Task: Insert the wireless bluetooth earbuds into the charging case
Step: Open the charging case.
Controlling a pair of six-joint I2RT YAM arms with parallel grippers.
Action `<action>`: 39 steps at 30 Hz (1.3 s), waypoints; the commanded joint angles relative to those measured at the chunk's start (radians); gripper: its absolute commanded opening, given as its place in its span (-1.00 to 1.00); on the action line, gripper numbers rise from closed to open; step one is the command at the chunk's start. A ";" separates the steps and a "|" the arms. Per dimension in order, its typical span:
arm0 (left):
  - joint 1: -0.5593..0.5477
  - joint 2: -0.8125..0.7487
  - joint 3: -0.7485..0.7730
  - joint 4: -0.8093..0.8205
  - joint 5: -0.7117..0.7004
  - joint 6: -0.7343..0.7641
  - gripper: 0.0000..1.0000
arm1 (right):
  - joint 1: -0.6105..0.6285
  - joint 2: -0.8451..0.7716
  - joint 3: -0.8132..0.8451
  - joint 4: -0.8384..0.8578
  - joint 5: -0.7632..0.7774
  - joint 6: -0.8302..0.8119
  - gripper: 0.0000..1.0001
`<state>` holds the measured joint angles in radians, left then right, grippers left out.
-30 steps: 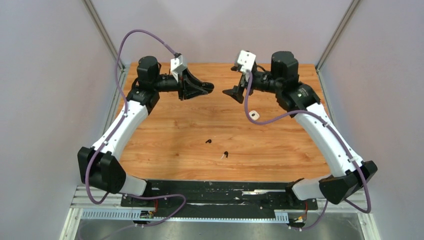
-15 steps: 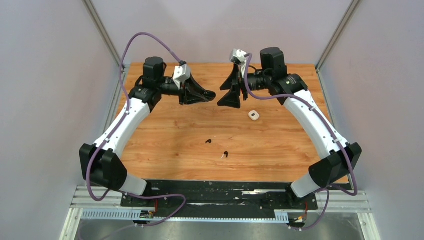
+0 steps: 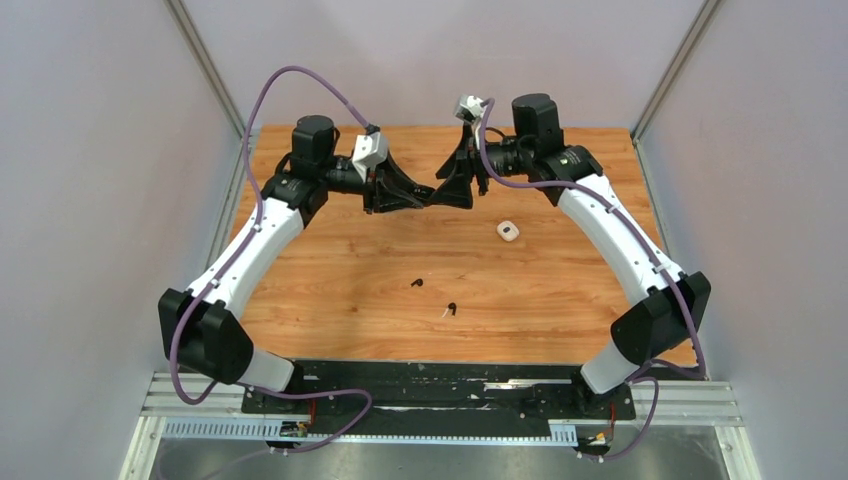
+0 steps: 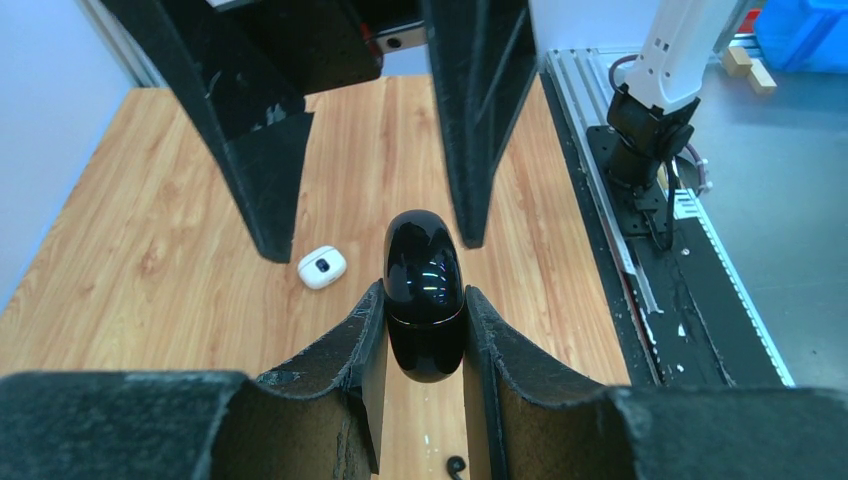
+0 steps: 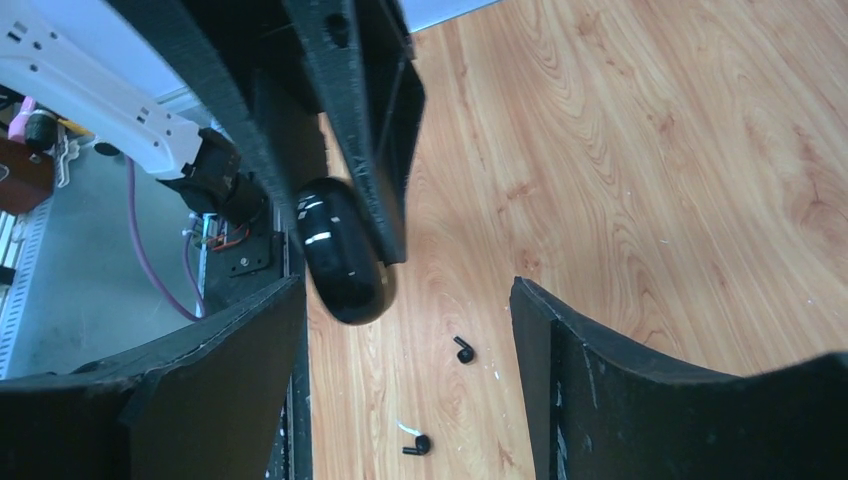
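The left tool (image 4: pixel 423 292) is clamped on a glossy black charging case (image 4: pixel 423 255), raised above the counter (image 3: pixel 340 270); the right tool (image 5: pixel 408 290) stands wide apart, its fingers either side of the case's free end. A black earbud (image 3: pixel 416 283) and a second black earbud (image 3: pixel 452 307) lie loose on the counter, near each other and well apart from both tools; a small white case (image 3: pixel 508 231) sits farther back on the right.

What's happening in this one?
The left gripper holds a closed black charging case above the table. The right gripper faces it, open, with a finger showing on either side of the case, not gripping. Two black earbuds and a white case lie on the table.
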<state>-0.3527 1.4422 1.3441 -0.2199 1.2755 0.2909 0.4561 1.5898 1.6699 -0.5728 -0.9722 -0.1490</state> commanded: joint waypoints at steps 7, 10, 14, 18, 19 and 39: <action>-0.017 -0.056 0.006 -0.008 0.013 -0.019 -1.00 | -0.019 0.018 0.022 0.096 0.133 0.093 0.42; -0.020 -0.057 0.007 -0.037 0.014 0.003 -1.00 | -0.057 0.027 0.039 0.125 0.153 0.141 0.39; -0.024 -0.057 0.003 -0.048 0.010 0.010 -1.00 | -0.072 0.029 0.056 0.131 0.171 0.169 0.37; -0.026 -0.054 0.001 -0.043 -0.013 -0.001 -1.00 | -0.071 0.018 0.043 0.135 0.112 0.163 0.37; -0.026 -0.053 0.000 -0.038 -0.026 -0.009 -1.00 | -0.071 0.011 0.035 0.135 0.088 0.157 0.37; -0.026 -0.054 -0.067 0.198 -0.051 -0.337 -1.00 | -0.026 -0.085 -0.061 0.052 -0.089 -0.045 0.16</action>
<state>-0.3767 1.4265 1.2800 -0.1184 1.2179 0.0513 0.3977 1.5238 1.6020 -0.4885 -1.0481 -0.1154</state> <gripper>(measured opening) 0.356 0.609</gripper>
